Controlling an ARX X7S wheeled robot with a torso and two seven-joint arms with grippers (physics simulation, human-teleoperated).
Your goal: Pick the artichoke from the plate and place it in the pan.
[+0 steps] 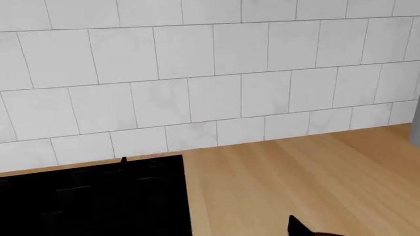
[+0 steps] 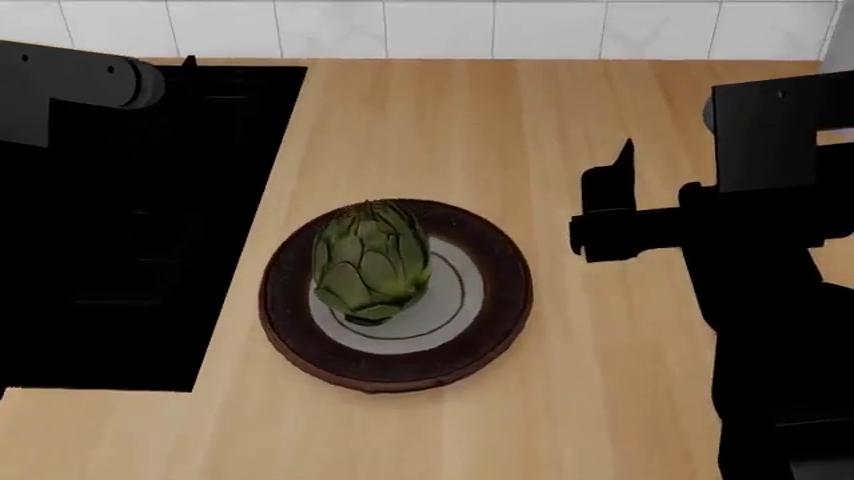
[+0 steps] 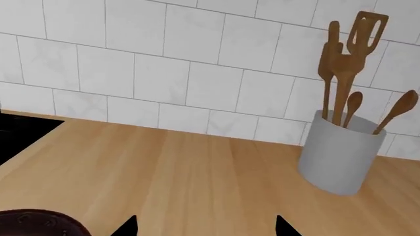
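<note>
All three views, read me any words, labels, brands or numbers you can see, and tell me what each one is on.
There is no readable text in any view.
The plate, artichoke, utensil crock, wall tiles and counter are all unmarked.
The black cooktop is too dark to show any markings.

A white crock of wooden utensils stands on the tabletop against the tiled wall; a black cooktop lies well apart from the crock.
</note>
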